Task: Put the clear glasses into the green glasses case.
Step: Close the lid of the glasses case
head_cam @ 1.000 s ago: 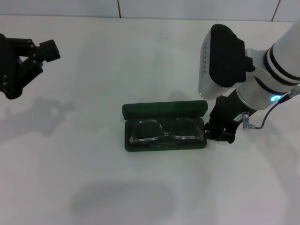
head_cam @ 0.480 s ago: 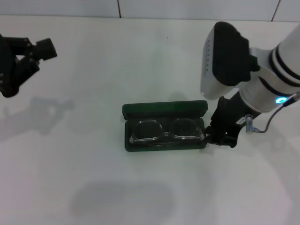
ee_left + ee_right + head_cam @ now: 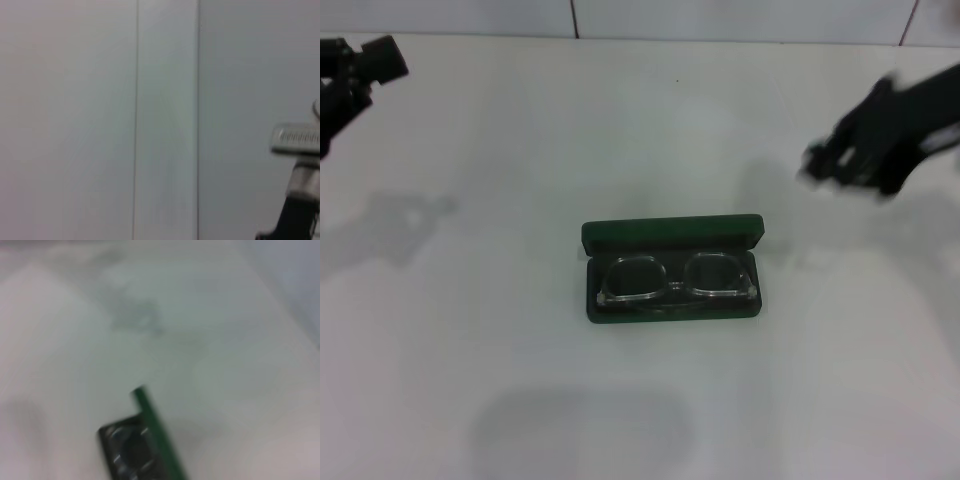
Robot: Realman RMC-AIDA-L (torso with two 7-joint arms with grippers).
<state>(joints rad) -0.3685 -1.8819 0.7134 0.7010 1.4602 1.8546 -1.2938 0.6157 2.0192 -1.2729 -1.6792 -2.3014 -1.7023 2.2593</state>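
Observation:
The green glasses case point(image 3: 670, 233) lies open in the middle of the white table, lid standing up at its far side. The clear glasses point(image 3: 675, 281) lie inside it, lenses side by side and arms folded in. My right gripper point(image 3: 860, 150) is a dark smear in the air, up and to the right of the case and well away from it. My left gripper point(image 3: 355, 75) hangs at the far left edge, far from the case. In the right wrist view one end of the case point(image 3: 152, 427) shows, with part of the glasses point(image 3: 125, 450) in it.
The white table point(image 3: 470, 300) spreads around the case on all sides, with a tiled wall along its far edge. The left wrist view shows only a pale wall and a metal fitting point(image 3: 299, 141).
My right gripper has left the case's right end and swung up and away to the right. The left gripper has drawn back further to the upper left. Case and glasses stay put.

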